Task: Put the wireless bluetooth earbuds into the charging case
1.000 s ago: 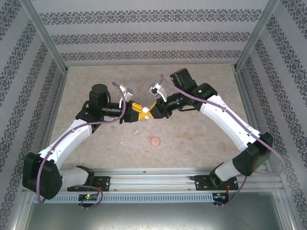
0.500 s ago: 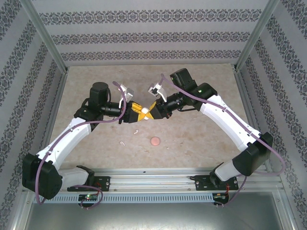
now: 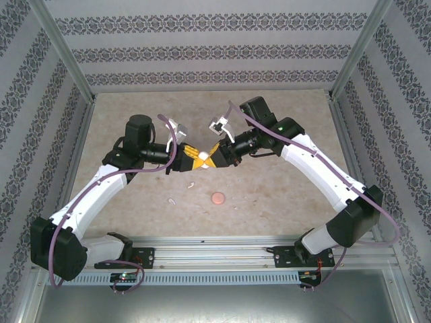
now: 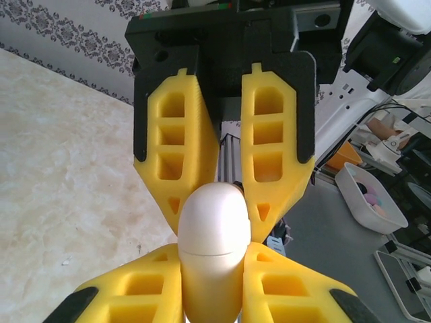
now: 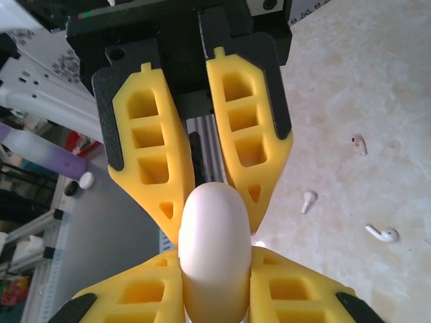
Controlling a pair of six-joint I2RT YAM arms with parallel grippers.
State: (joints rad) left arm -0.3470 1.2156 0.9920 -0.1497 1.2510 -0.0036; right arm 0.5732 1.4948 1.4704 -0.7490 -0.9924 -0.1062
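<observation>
The charging case [image 3: 202, 157], a white egg-shaped shell with a lid seam [image 4: 210, 253], hangs above the table's middle, gripped from both ends. My left gripper [image 3: 192, 157] [image 4: 212, 296] is shut on the case's lower half. My right gripper [image 3: 211, 157] [image 5: 215, 296] is shut on the opposite end [image 5: 214, 235]. Each wrist view shows the other gripper's yellow fingers [image 4: 176, 155] [image 5: 151, 155] closing on the far end of the case. The earbuds lie on the table below: two pale pieces [image 3: 190, 184] [image 3: 172, 200] in the top view, three [image 5: 359, 143] [image 5: 308, 200] [image 5: 382, 233] in the right wrist view.
A round pink disc [image 3: 217, 198] lies on the beige tabletop near the front. Patterned walls with metal posts close in the back and both sides. An aluminium rail [image 3: 222, 252] carrying the arm bases runs along the near edge.
The left gripper's fingers have closed tighter on the case. The case and both grippers have stayed almost in place.
</observation>
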